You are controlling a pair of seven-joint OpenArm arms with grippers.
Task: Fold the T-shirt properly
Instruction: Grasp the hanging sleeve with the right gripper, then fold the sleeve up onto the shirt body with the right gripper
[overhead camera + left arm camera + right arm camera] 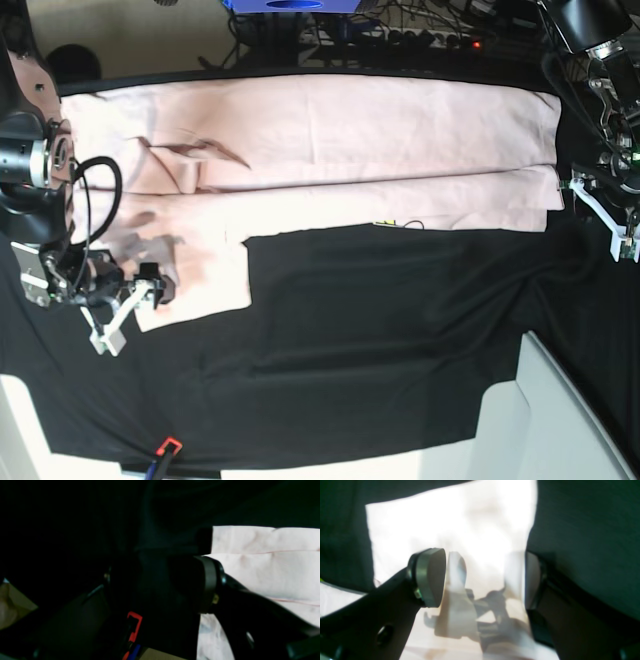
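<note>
The pale pink T-shirt (pixel 330 150) lies flat across the far part of the black table cloth (pixel 380 330), plain side up, with a lengthwise fold line and a flap hanging down at the left (pixel 200 270). My right gripper (pixel 125 300) is open at that flap's lower left corner. In the right wrist view its jaws (pixel 482 580) stand wide apart just above the pink cloth (pixel 470 530). My left gripper (pixel 607 218) is at the shirt's right edge. In the left wrist view it (pixel 160 582) looks open, one finger (pixel 208 585) against the shirt's edge (pixel 270 562).
A white box (pixel 560 420) stands at the front right corner. A small red and blue item (pixel 163 450) lies at the front edge. Cables and a blue object (pixel 290 5) are behind the table. Black cloth covers the middle and front.
</note>
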